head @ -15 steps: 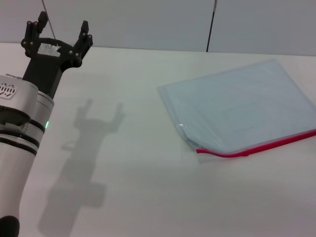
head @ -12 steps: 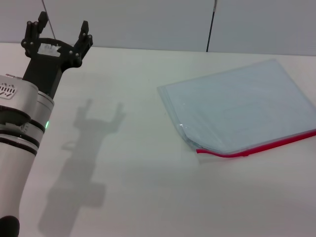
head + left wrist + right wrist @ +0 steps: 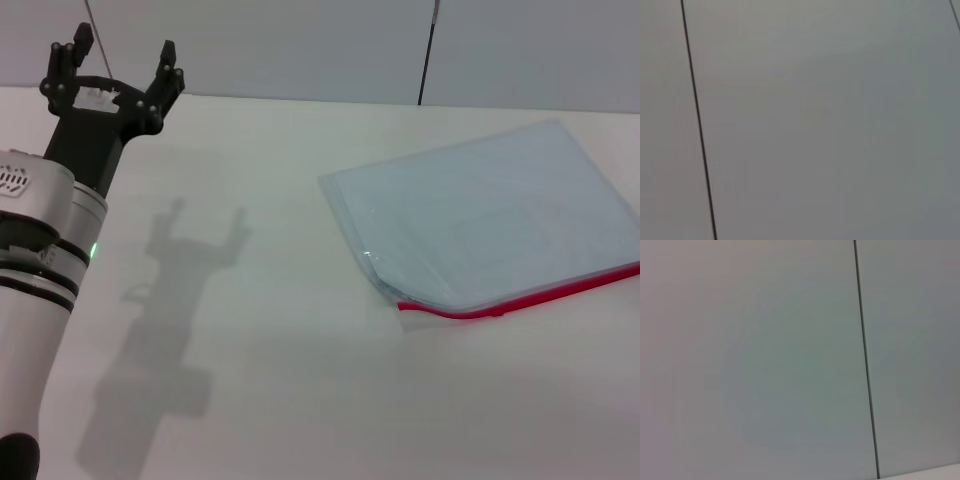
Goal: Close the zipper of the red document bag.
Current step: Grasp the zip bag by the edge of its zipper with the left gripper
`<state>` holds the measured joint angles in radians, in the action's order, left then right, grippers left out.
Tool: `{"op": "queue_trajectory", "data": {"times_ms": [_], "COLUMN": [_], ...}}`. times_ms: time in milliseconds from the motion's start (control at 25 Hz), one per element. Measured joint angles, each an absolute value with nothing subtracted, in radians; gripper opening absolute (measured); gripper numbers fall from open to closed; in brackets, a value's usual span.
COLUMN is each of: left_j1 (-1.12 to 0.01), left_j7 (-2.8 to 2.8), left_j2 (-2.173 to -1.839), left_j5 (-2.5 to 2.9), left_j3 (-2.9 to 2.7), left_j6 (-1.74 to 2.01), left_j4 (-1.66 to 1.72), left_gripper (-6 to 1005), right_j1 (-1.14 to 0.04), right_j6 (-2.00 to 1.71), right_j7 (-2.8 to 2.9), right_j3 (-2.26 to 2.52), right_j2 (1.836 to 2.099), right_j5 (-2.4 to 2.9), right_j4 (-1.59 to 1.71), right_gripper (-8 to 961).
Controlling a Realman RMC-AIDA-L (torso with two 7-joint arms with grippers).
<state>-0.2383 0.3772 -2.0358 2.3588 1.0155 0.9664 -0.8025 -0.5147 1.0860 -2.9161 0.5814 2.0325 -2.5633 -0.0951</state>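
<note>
The red document bag (image 3: 490, 220) lies flat on the white table at the right of the head view, a translucent pale blue pouch. Its zipper (image 3: 520, 300) is a thin red strip along the near edge, with a small slider (image 3: 497, 312) toward the left end. My left gripper (image 3: 115, 62) is raised at the far left, well away from the bag, open with nothing between its fingers. My right gripper is out of view. Both wrist views show grey wall panels, the right one also a sliver of the table.
The white table (image 3: 280, 350) stretches bare between my left arm and the bag. A grey panelled wall (image 3: 300, 45) with a dark seam (image 3: 427, 50) stands behind the table's far edge. My left arm's shadow (image 3: 170, 300) falls on the table.
My left gripper has shifted very slightly to the left and up. The bag has not moved.
</note>
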Motion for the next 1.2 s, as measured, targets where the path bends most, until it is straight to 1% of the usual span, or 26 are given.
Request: {"op": "queue_trajectory", "data": {"times_ms": [160, 360, 440, 600, 680, 800, 1040, 1200], "left_j1": [-0.247, -0.261, -0.28, -0.358, -0.403, -0.445, -0.519, -0.54], "left_j7": [0.364, 0.35, 0.365, 0.41, 0.461, 0.583, 0.772, 0.784], "left_j2": [-2.033, -2.02, -2.004, -1.962, -1.954, -1.962, -2.013, -2.028], "left_j5": [2.342, 2.344, 2.349, 2.35, 2.35, 2.35, 2.369, 2.424], "left_j3": [1.015, 1.021, 1.025, 1.049, 1.076, 1.111, 1.225, 1.239], "left_j6": [0.922, 0.757, 0.638, 0.288, 0.086, -0.144, -0.59, -0.714], "left_j4": [-0.809, -0.883, -0.929, -1.022, -1.063, -1.118, -1.178, -1.217], "left_gripper": [890, 890, 890, 890, 889, 889, 889, 889], "right_j1": [-0.515, -0.513, -0.513, -0.515, -0.515, -0.516, -0.517, -0.517], "right_j6": [1.084, 1.079, 1.075, 1.048, 1.045, 1.045, 1.045, 1.045], "right_j7": [-2.916, -2.916, -2.916, -2.916, -2.916, -2.916, -2.916, -2.916], "right_j3": [0.581, 0.581, 0.581, 0.581, 0.581, 0.581, 0.581, 0.581], "right_j2": [2.032, 2.031, 2.03, 2.03, 2.029, 2.029, 2.029, 2.029], "right_j5": [-2.563, -2.563, -2.563, -2.563, -2.563, -2.563, -2.563, -2.563], "right_j4": [-0.095, -0.095, -0.094, -0.088, -0.087, -0.086, -0.086, -0.086], "right_gripper": [880, 880, 880, 880, 880, 880, 880, 879]}}
